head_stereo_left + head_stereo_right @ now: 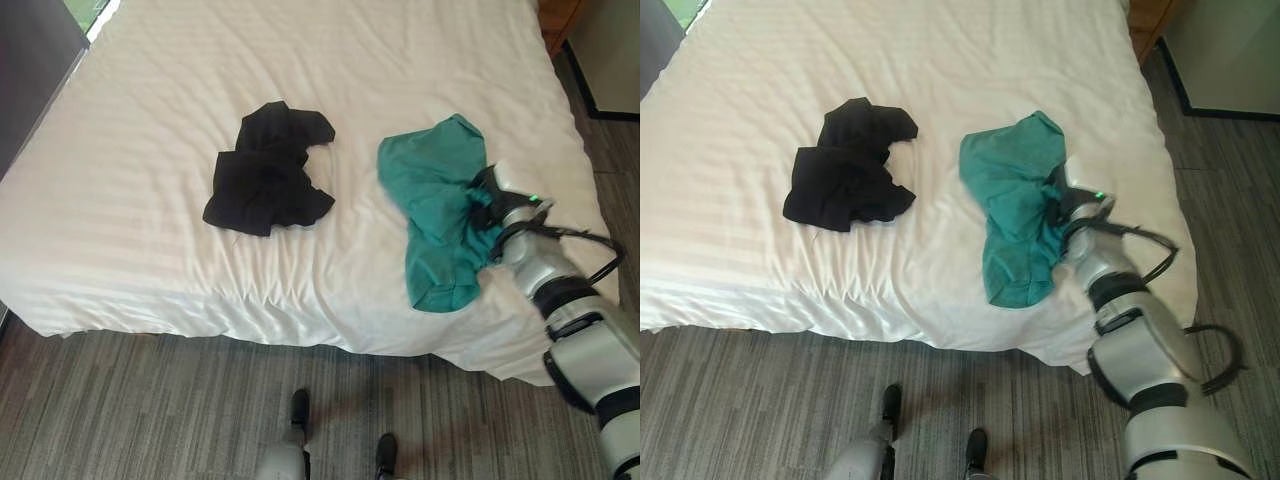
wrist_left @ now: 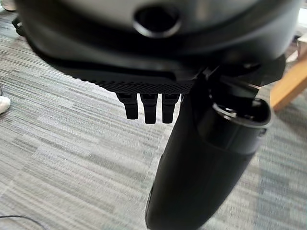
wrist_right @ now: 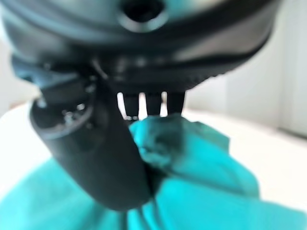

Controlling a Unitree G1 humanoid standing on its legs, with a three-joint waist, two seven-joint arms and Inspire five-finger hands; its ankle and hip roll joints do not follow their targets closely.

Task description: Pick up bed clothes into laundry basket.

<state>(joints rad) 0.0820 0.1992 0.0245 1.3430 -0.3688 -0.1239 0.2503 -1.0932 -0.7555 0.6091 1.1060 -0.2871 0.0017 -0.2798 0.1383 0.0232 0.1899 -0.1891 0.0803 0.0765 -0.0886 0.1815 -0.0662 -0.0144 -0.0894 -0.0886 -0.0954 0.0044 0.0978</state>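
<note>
**Right robot hand on the green cloth**

I see my right robot hand (image 1: 487, 205) on the bed, at the right edge of the green cloth (image 1: 440, 205). In the right wrist view its thumb (image 3: 103, 158) presses into the green cloth (image 3: 201, 182), and a fold of it bunches up between the thumb and the fingers (image 3: 151, 103). So the right robot hand is pinching the green cloth. The cloth lies on the bed, not lifted.

The green cloth is crumpled and long. One end points up the bed and the other end reaches toward the bed's near edge.

A black cloth (image 1: 268, 170) lies in a heap to the left of the green one. The two are near each other but do not touch. Nothing holds the black cloth.

Both lie on the white bed (image 1: 200, 80). The sheet has soft wrinkles near the front edge.

My left robot hand (image 2: 201, 163) hangs over the grey striped floor (image 2: 62, 163). Its fingers (image 2: 149, 108) curl down a little and its thumb sticks out. It holds nothing and looks relaxed.

A wooden thing (image 1: 558, 20) stands at the far right corner of the bed.
</note>
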